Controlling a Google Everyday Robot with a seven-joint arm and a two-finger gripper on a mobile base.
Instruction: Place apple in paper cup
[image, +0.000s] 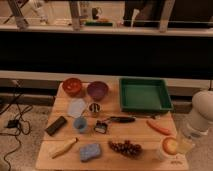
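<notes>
The apple (169, 145), red-orange with a yellowish patch, sits at the front right corner of the wooden table (145, 137). The white paper cup (76, 107) stands at the front right of the table, under the apple. My gripper (184, 145) is well above the table's right front edge, right beside the apple on its right. Its white arm (202, 114) rises above it. I cannot tell whether the gripper touches the apple.
An orange bowl (73, 86), a purple bowl (97, 90) and a green tray (145, 94) line the back. A metal cup (94, 108), a blue cup (80, 123), a carrot (159, 127), grapes (125, 147), a blue sponge (90, 151) and a dark block (56, 125) lie between.
</notes>
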